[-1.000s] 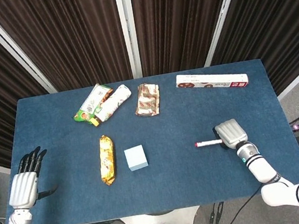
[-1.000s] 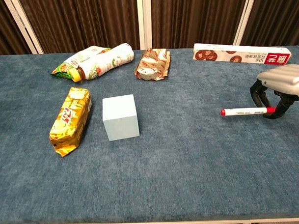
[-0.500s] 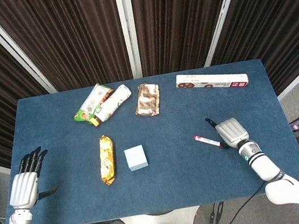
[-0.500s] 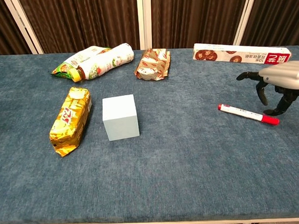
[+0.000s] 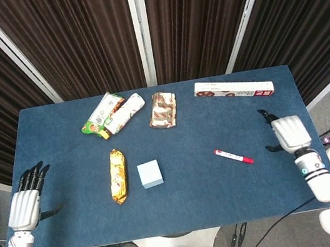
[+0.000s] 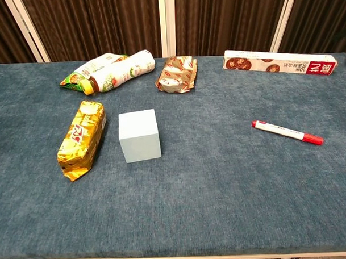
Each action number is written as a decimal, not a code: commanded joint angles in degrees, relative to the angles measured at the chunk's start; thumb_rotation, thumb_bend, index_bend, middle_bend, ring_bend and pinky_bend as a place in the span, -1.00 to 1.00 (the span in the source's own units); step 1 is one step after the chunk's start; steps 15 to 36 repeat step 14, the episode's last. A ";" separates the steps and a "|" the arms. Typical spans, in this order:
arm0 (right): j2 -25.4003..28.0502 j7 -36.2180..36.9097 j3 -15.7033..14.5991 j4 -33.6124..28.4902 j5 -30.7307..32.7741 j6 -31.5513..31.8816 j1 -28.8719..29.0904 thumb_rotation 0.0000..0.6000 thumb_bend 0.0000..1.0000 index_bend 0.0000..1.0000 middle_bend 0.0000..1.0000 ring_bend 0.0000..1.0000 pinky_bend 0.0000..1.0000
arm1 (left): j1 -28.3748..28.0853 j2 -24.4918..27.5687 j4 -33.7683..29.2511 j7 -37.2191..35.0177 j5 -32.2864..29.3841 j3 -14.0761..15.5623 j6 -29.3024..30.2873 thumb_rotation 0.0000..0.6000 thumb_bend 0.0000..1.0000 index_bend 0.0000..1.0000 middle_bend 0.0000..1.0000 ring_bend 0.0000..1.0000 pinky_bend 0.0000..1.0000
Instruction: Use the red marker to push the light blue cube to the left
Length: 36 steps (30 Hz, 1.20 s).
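Observation:
The red marker (image 5: 234, 156) (image 6: 287, 131) lies loose on the blue table, slanted, right of centre. The light blue cube (image 5: 150, 174) (image 6: 139, 135) stands left of it, close beside a yellow snack pack (image 5: 118, 175) (image 6: 82, 138). My right hand (image 5: 289, 134) hovers near the table's right edge, apart from the marker, fingers spread and holding nothing. At the table's left edge my left hand (image 5: 26, 202) hovers with fingers extended and nothing in it. Neither hand shows in the chest view.
Along the back lie a green-and-white snack bag (image 5: 112, 113) (image 6: 111, 70), a brown wrapped pack (image 5: 162, 109) (image 6: 177, 73) and a long white box (image 5: 233, 89) (image 6: 280, 62). Cables lie on the floor off the right side.
My right hand has let go of the marker and drawn back to the right, out of the chest view. The marker now lies slanted on the table. The cube has not moved.

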 commanded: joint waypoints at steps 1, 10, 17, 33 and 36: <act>1.58 3.08 -0.82 2.71 -0.73 3.47 -5.26 0.75 -1.00 -0.58 -0.68 0.74 0.95 | -0.10 -0.08 0.01 0.17 -0.05 0.01 -0.22 1.00 -1.00 -0.75 -0.81 -0.93 -0.86; 1.51 7.05 -1.41 5.85 -2.54 6.89 -10.57 0.03 -1.00 -0.96 -1.00 -1.00 -1.00 | -0.01 -0.56 0.05 0.63 0.76 0.60 0.02 1.00 -1.00 -0.75 -0.81 -0.93 -0.86; 1.38 7.26 -0.72 6.10 -3.69 8.92 -11.80 0.01 -1.00 -0.97 -1.00 -1.00 -1.00 | -0.14 -0.62 0.20 0.46 0.85 0.57 -0.11 1.00 -1.00 -0.75 -0.81 -0.93 -0.86; 1.38 7.26 -0.72 6.10 -3.69 8.92 -11.80 0.01 -1.00 -0.97 -1.00 -1.00 -1.00 | -0.14 -0.62 0.20 0.46 0.85 0.57 -0.11 1.00 -1.00 -0.75 -0.81 -0.93 -0.86; 1.38 7.26 -0.72 6.10 -3.69 8.92 -11.80 0.01 -1.00 -0.97 -1.00 -1.00 -1.00 | -0.14 -0.62 0.20 0.46 0.85 0.57 -0.11 1.00 -1.00 -0.75 -0.81 -0.93 -0.86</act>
